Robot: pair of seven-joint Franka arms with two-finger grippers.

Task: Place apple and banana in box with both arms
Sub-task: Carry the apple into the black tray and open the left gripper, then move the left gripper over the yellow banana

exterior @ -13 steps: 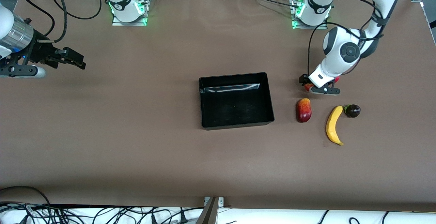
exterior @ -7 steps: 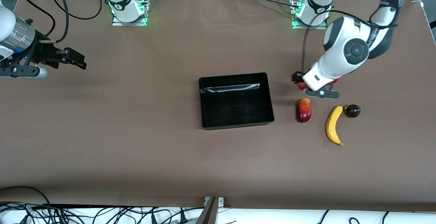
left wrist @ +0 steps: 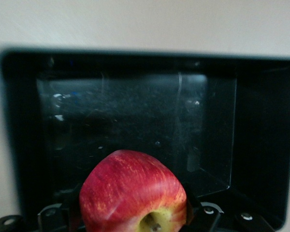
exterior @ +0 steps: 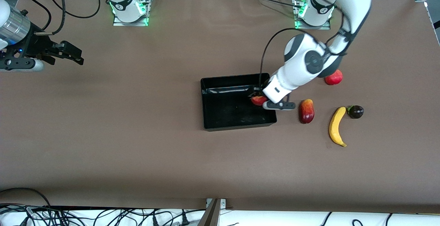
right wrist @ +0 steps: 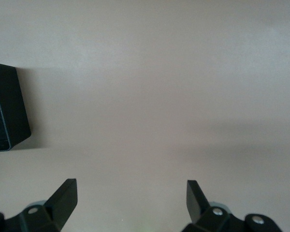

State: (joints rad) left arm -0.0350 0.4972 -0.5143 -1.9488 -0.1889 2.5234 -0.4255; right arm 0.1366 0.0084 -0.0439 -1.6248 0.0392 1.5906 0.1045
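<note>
The left arm's black two-finger gripper (exterior: 258, 99) hangs over the shallow rectangular black plastic box (exterior: 209, 116) at centre frame of the front view, above the end of the box toward the left arm's end of the table. Its fingers are clamped partway closed around the small round red apple with yellowish patches (exterior: 257, 99); the left wrist view shows the apple (left wrist: 134, 192) seated between them with the glossy box floor (left wrist: 135, 111) beneath.

The long curved yellow banana (exterior: 336, 127) lies on the brown table at the lower right of the front view, well apart from the box, beside a small dark purple round fruit (exterior: 355, 111). An elongated red-yellow mango-like fruit (exterior: 306, 111) lies between the banana and the box, and a uniformly red round fruit (exterior: 333, 77) sits near the arm's elbow.

The right gripper (exterior: 67, 54) waits at the upper left, fingers spread wide and holding nothing.

The risk, as a judgement: the apple hangs close to the box wall, so a release from this height could let it bounce or roll against the low wall, or out. The banana's distance from the right arm also makes that reach long.

A second ago the left gripper was low at the table near the round red fruit; it has since carried the apple across to the box.
</note>
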